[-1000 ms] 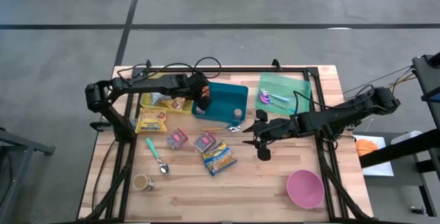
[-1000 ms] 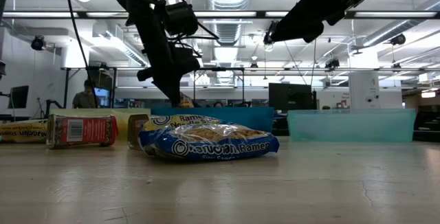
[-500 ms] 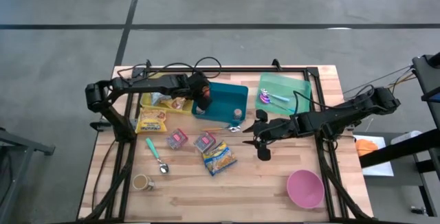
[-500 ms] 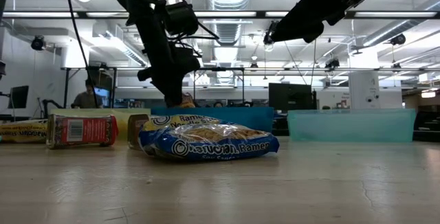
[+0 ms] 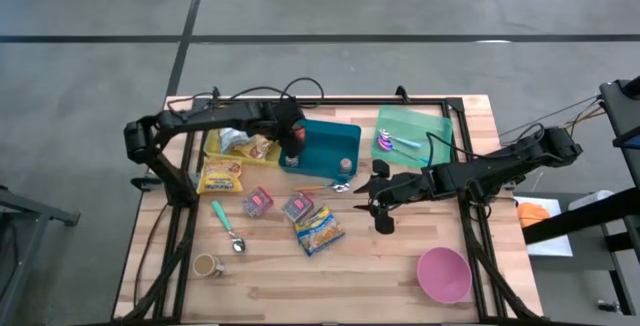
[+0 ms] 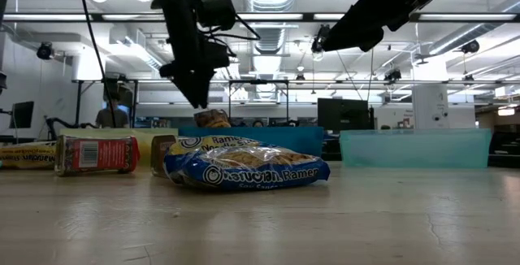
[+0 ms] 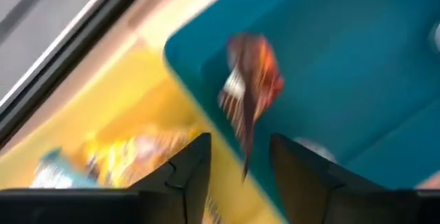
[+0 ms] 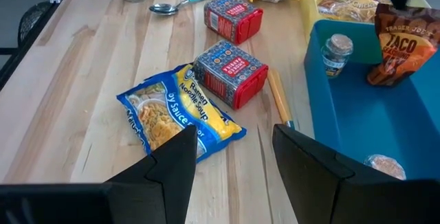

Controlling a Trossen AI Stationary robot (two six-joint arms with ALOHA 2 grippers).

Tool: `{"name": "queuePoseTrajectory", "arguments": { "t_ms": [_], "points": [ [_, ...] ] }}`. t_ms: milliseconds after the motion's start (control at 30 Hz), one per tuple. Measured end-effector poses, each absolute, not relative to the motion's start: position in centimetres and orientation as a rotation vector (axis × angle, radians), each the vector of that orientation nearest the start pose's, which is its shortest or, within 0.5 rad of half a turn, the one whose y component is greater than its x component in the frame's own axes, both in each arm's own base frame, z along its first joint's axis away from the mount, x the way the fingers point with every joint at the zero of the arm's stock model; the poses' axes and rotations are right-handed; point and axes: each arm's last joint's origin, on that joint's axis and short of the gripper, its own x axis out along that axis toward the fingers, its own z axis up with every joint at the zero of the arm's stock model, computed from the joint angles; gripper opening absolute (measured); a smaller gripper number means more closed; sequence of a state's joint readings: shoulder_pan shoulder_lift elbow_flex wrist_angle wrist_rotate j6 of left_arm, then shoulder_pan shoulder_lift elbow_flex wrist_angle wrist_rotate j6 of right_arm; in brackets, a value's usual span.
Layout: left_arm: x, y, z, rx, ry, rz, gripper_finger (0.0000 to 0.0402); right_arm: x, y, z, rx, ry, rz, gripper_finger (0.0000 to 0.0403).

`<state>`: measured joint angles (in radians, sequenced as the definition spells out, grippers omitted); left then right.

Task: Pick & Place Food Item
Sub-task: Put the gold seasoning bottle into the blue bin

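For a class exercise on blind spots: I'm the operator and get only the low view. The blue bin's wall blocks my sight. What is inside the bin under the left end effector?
Observer: The right wrist view shows a taco seasoning packet standing upright against the wall of the bin.
Operator: Anything else in there?
Observer: A small jar stands right beside the packet.
Operator: Is the left end effector gripping the packet?
Observer: No. In the left wrist view the left end effector has its fingers apart, with the packet beyond them and free.
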<state>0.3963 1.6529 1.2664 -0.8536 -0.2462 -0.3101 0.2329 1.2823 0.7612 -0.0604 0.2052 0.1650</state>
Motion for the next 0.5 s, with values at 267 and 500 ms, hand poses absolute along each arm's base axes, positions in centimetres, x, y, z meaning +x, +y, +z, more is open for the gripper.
{"name": "queuePoseTrajectory", "arguments": {
  "t_ms": [267, 500],
  "points": [
    [28.0, 10.1, 25.6, -0.432, 1.359, 0.665, 0.0187, 26.0, 5.6, 23.2, 0.028, 0.593, -0.022, 0.0189],
    [26.0, 5.3, 28.3, -0.472, 1.385, 0.631, 0.0189, 25.9, 5.5, 23.0, 0.022, 0.618, -0.024, 0.0189]
  ]
}}
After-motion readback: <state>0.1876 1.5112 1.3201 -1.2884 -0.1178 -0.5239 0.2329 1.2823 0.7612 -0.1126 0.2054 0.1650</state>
